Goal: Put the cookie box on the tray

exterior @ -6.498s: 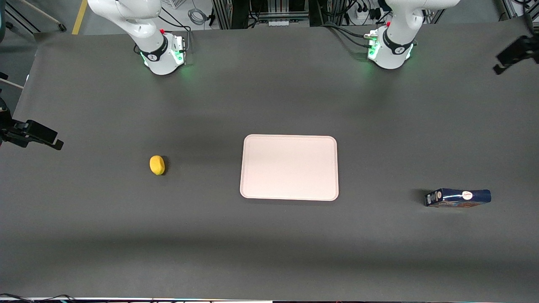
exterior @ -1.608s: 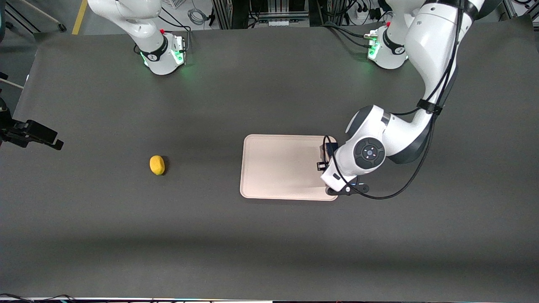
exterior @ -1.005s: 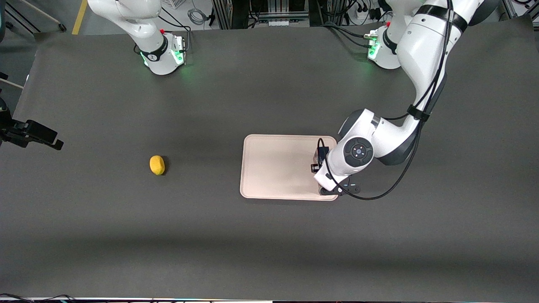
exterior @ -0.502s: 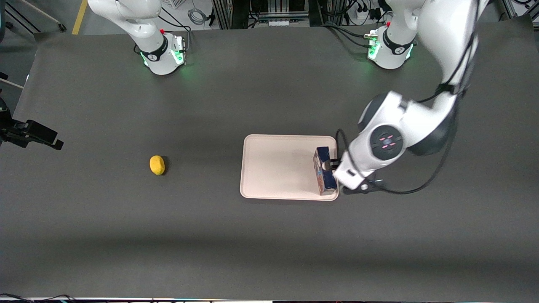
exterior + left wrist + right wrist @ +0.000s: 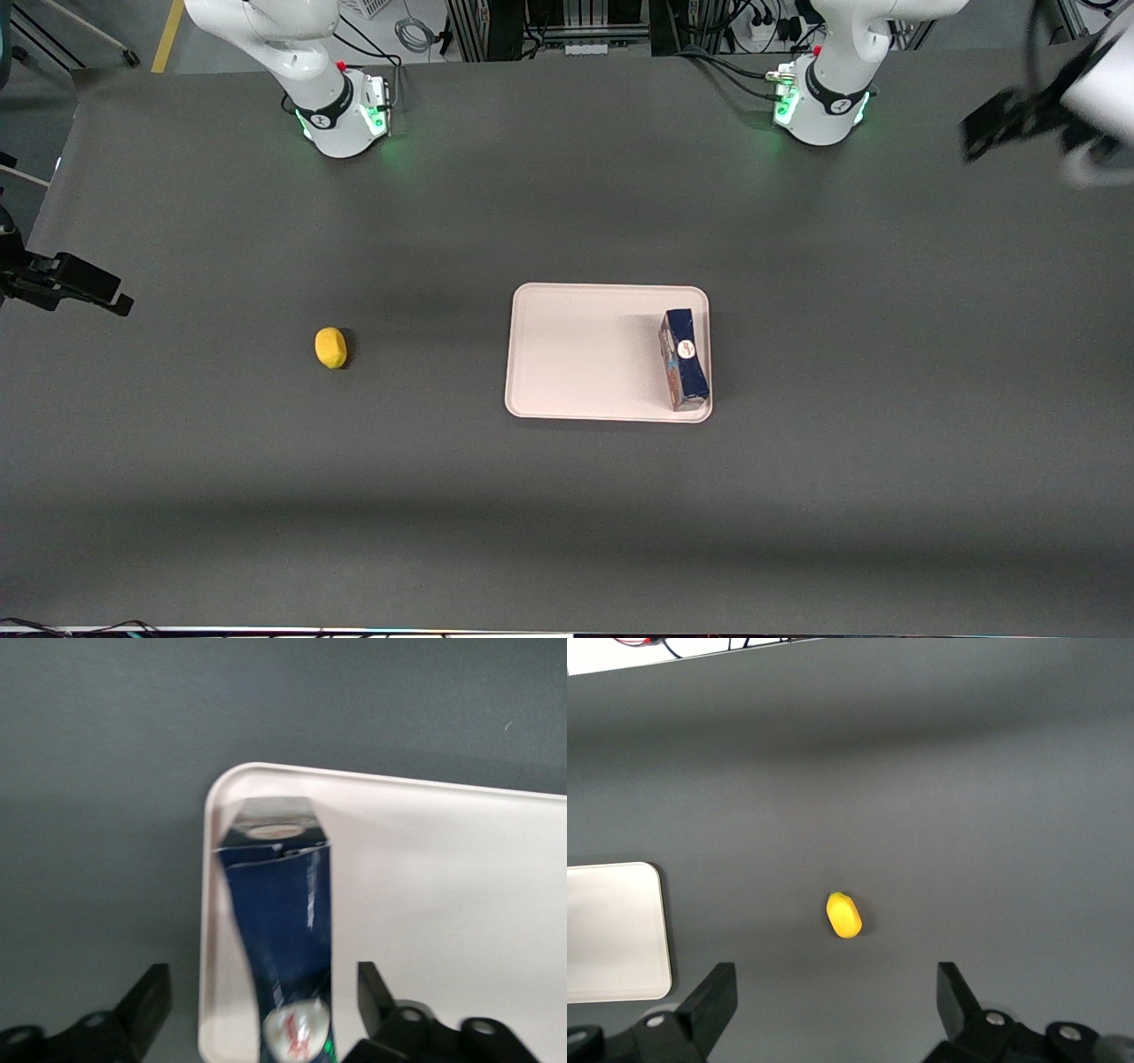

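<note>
The navy cookie box (image 5: 685, 359) lies on the pale pink tray (image 5: 585, 354), along the tray's edge toward the working arm's end, with its white-red logo facing up. My left gripper (image 5: 1010, 124) is raised and far from the tray, near the working arm's end of the table and farther from the front camera. In the left wrist view the box (image 5: 283, 930) sits on the tray (image 5: 443, 904) between the gripper's (image 5: 261, 979) open fingers, with a gap on each side. The gripper holds nothing.
A small yellow lemon-like object (image 5: 330, 347) lies on the dark table toward the parked arm's end; it also shows in the right wrist view (image 5: 844, 916). A corner of the tray (image 5: 611, 930) shows there too. The arm bases (image 5: 819, 106) stand at the table's back edge.
The gripper let go of the cookie box, leaving it on the tray. The arm then lifted and swung away toward the working arm's end of the table.
</note>
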Controlling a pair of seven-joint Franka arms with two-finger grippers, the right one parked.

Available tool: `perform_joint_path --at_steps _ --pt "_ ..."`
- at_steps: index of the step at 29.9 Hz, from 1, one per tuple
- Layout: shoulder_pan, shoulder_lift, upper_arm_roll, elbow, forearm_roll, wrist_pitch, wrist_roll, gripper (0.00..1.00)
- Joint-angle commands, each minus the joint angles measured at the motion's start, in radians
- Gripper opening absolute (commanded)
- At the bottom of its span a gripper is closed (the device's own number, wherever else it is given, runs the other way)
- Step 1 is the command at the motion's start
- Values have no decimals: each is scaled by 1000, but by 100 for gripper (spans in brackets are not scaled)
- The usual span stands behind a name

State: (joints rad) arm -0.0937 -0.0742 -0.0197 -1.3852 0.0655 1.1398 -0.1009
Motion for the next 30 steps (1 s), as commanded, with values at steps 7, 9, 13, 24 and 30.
perform_joint_path --at_steps 7,9,13,24,30 --pt "48 -432 18 -721 4 400 96 100" --pt "60 -429 18 -741 4 432 98 100" --pt "81 -423 6 -742 -6 446 104 100" --pt "120 -383 -22 -697 -12 449 119 100" --pt "120 -355 -22 -661 -12 439 119 100"
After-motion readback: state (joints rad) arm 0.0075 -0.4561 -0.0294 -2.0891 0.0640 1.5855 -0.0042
